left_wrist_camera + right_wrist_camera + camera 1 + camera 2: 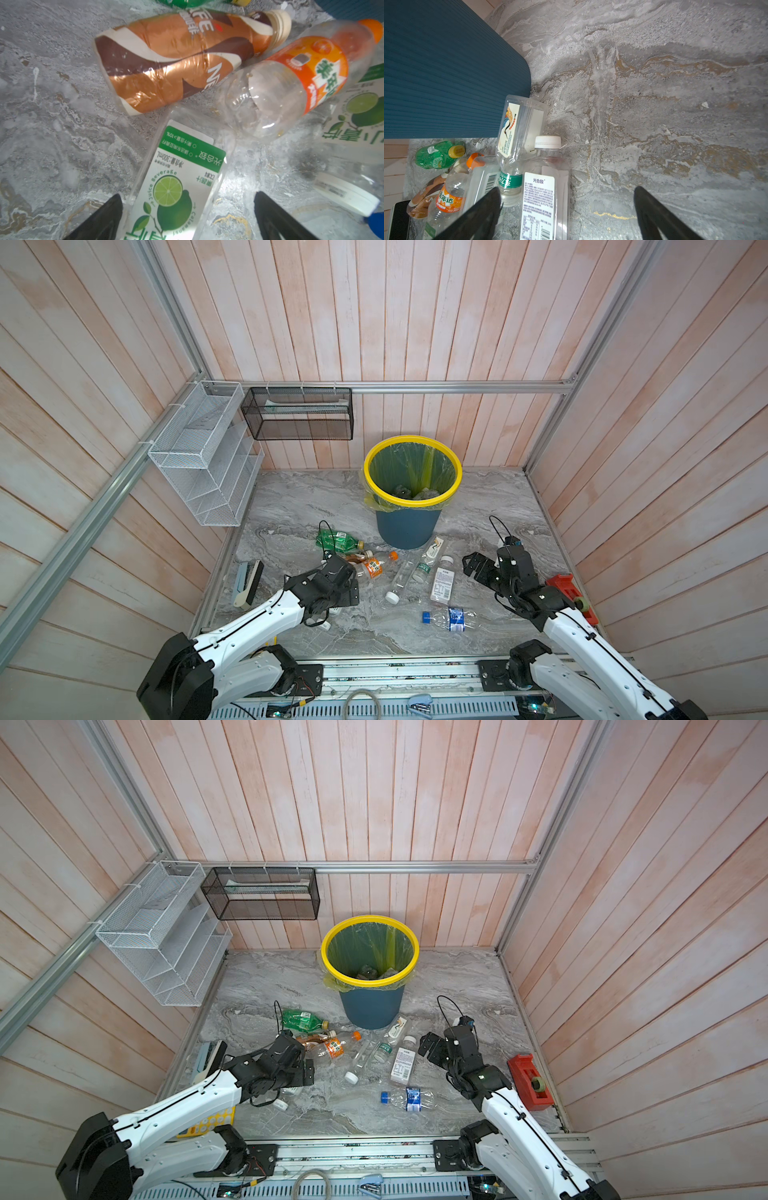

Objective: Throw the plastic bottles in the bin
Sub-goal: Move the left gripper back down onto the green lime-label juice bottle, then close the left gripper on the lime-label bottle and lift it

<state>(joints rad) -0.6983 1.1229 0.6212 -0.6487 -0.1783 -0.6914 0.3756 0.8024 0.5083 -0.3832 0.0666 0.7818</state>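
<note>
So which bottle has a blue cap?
The crushed clear bottle with a blue label, lying alone nearest the robot; other caps are white, orange or yellow.

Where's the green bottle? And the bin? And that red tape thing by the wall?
green bottle (336, 540), in a top view, on its green middle.
bin (407, 526), in a top view, on its blue outer wall.
red tape holder (523, 1070), in a top view, on its red body.

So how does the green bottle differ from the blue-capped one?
The green bottle is tinted plastic with a yellow cap; the blue-capped bottle is clear with a blue label. The green bottle lies close to the bin; the blue-capped bottle lies alone, farther from it. Both lie sideways on the table.
</note>
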